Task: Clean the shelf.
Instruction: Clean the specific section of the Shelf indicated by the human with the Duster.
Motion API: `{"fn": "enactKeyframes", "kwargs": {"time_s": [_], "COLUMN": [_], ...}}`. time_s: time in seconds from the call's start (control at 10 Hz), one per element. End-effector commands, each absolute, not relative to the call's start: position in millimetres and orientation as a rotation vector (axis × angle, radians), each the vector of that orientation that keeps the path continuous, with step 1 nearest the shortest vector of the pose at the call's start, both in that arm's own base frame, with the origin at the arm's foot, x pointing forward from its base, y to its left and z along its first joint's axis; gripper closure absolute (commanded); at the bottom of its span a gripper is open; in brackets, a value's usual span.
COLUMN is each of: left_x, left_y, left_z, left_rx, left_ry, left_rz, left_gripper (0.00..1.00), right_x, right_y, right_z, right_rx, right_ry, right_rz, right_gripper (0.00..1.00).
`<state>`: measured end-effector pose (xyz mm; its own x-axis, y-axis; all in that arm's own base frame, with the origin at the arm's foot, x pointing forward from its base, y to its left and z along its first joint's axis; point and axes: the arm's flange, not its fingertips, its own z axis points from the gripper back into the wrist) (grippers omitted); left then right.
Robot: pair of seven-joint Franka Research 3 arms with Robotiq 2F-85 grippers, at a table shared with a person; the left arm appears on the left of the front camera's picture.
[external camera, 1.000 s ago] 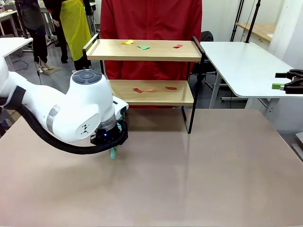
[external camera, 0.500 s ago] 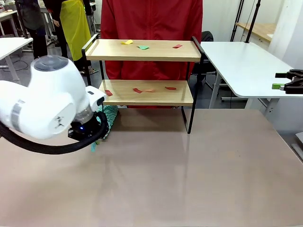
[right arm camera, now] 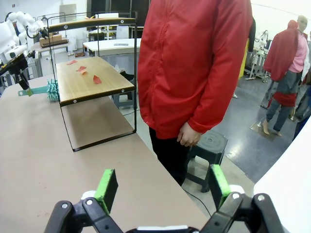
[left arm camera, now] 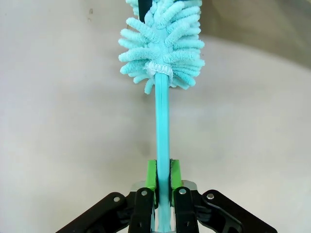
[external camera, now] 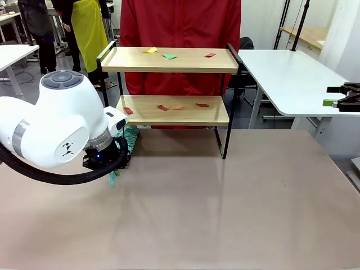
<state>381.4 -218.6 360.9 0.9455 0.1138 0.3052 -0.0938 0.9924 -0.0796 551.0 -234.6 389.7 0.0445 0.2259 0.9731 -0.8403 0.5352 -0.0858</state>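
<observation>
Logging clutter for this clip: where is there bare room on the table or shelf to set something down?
The table is bare in front of the shelf and to its right. Both boards carry scattered paper scraps. Crowded by the shelf's left foot, where the left gripper holds the duster.

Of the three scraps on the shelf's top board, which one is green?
The middle scrap on the shelf, between the yellow scrap and the red scrap.

The two-tier shelf (external camera: 185, 62), light wood on a black frame, stands upright at the far edge of the table (external camera: 236, 197), with coloured scraps (external camera: 170, 56) on both boards.
</observation>
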Motion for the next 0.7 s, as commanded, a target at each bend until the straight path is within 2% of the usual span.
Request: {"fn": "enactKeyframes", "kwargs": {"time_s": [0.0, 0.2, 0.6], "left_x": [379, 379, 374], "left_y": [-219, -221, -209], "left_z": [364, 368, 377], "left_rx": [-0.067, -0.154, -0.185], "left_ry": [-0.320, -0.418, -0.442], "left_rz": [0.105, 0.031, -0.104], "left_gripper": [0.87, 0.87, 0.87], "right_x": [549, 549, 549], "right_y": [-232, -232, -232], "right_z": [392, 392, 392], "right_rx": [0.612, 0.612, 0.612], "right_ry": [-1.272, -1.272, -1.272], "right_rz": [0.902, 0.902, 0.902], "right_gripper": [0.00, 0.00, 0.00]}}
